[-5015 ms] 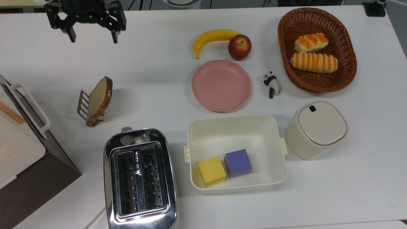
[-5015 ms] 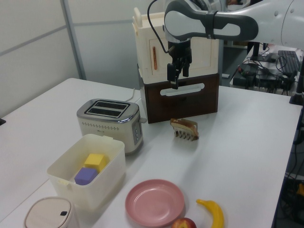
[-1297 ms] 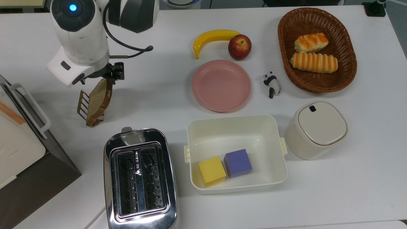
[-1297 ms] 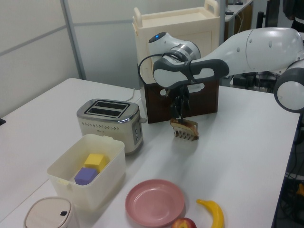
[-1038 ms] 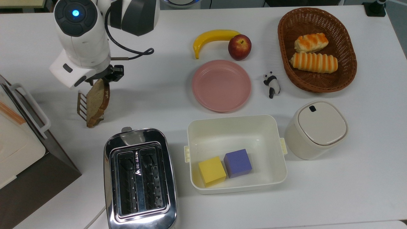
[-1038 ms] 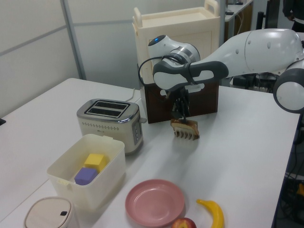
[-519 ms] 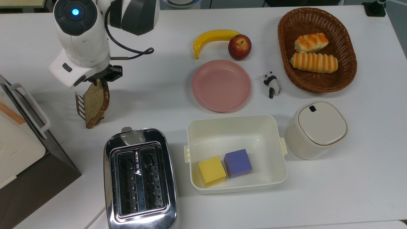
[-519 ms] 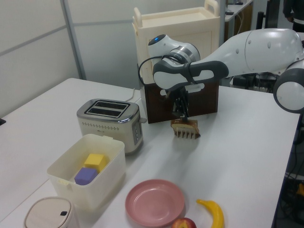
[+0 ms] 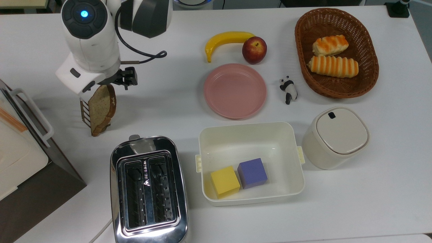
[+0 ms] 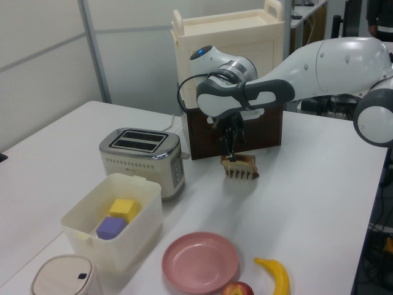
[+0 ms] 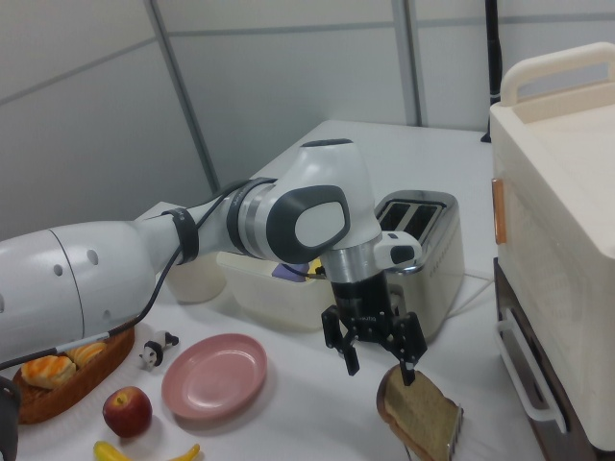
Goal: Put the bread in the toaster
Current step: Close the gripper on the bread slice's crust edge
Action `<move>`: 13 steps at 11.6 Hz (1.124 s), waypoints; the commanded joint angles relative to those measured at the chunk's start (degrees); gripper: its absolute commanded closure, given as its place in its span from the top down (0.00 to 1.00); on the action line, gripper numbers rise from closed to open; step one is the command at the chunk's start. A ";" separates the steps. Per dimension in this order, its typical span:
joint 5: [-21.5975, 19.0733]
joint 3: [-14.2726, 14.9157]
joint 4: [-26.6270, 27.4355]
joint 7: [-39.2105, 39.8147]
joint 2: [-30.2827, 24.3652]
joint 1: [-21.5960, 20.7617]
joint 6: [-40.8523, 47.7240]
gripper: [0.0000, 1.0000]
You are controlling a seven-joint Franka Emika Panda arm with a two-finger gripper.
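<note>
I see my gripper hanging fingers-down, spread and empty, just above the bread leaning in its rack. Since half a second ago it has opened at the slice, well apart from the toaster.

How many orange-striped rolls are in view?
2. Both lie in the wicker basket at the top view's upper right: the shorter roll farther up, the longer roll just below it.

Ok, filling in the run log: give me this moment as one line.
gripper: open, over bread | bread: leaning in toast rack, not gripped | toaster: slots empty
</note>
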State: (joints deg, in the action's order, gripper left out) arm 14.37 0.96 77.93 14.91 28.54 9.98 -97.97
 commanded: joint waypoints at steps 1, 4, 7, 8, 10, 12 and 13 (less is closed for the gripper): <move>1.18 0.00 2.13 -1.29 -0.25 -0.49 -1.52 1.00; 3.11 0.00 2.40 -1.11 0.20 -0.49 -2.22 0.84; 3.12 0.00 2.31 -0.50 0.99 -0.40 -2.23 0.22; 3.12 0.00 2.22 -0.41 0.90 -0.32 -2.23 0.11; 3.12 0.00 1.70 -0.32 0.64 -0.32 -2.05 0.00; 3.12 0.00 1.61 0.82 -0.41 -0.23 -1.96 0.00; 3.03 0.00 1.61 0.74 -1.11 -0.14 -1.87 0.00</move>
State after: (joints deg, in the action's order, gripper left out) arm 16.41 0.94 78.14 15.06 30.10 9.95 -98.54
